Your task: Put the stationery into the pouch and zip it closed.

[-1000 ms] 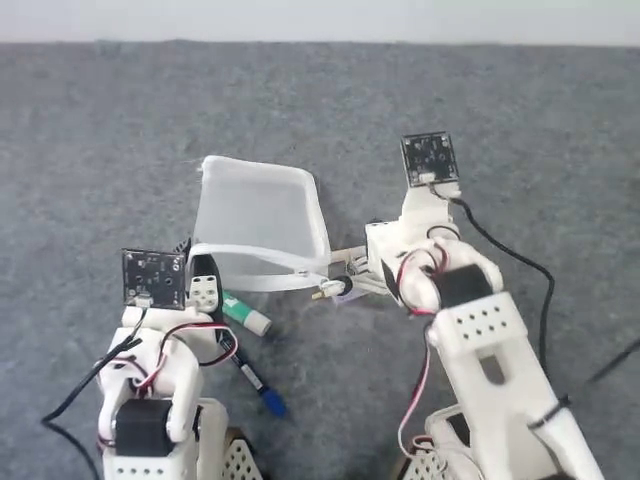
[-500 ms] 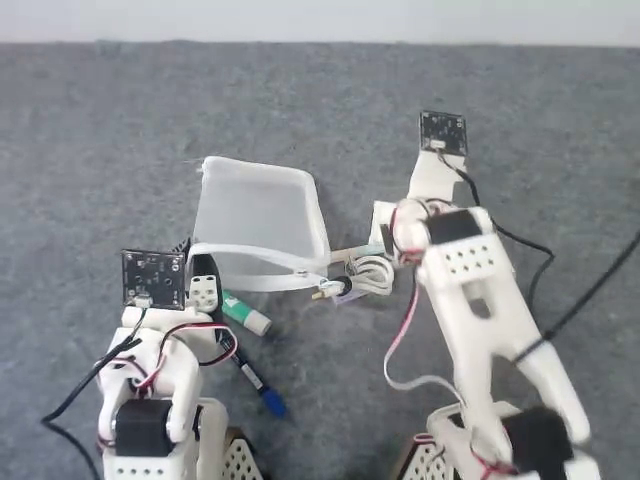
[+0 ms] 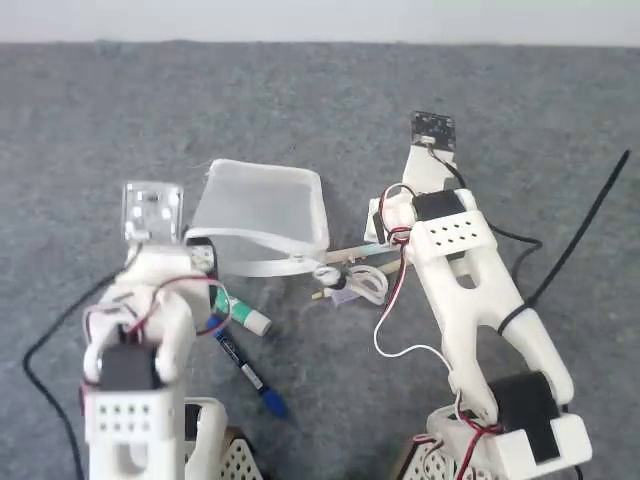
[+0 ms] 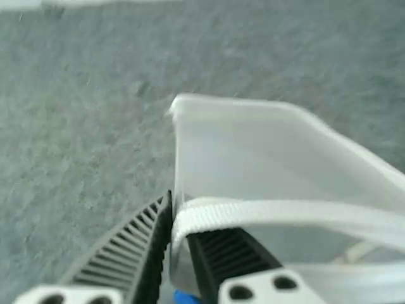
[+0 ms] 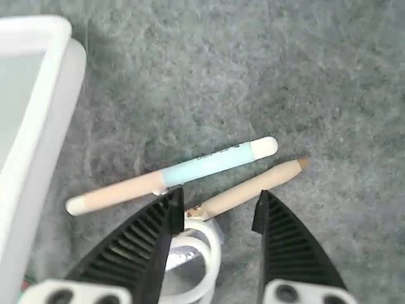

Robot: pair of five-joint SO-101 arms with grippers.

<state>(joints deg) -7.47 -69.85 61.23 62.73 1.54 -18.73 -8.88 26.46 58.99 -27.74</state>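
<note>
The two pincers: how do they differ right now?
The left pincer is shut on the white rim of the pouch; the right pincer is open. The left pincer grips something; the right pincer holds nothing, its fingers either side of a tan pencil. Both have black ribbed fingers.

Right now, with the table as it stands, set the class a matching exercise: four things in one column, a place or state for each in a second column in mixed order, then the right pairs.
Column one
1. pouch
2. pencil
3. blue-tipped pen
4. pale blue and peach pen

Column two
A. lies alongside the pencil
B. rim pinched in the shut left gripper
C. lies on the table beside the left arm
D. seen between the fingers of the open right gripper

Pairs: 1-B, 2-D, 3-C, 4-A.
</note>
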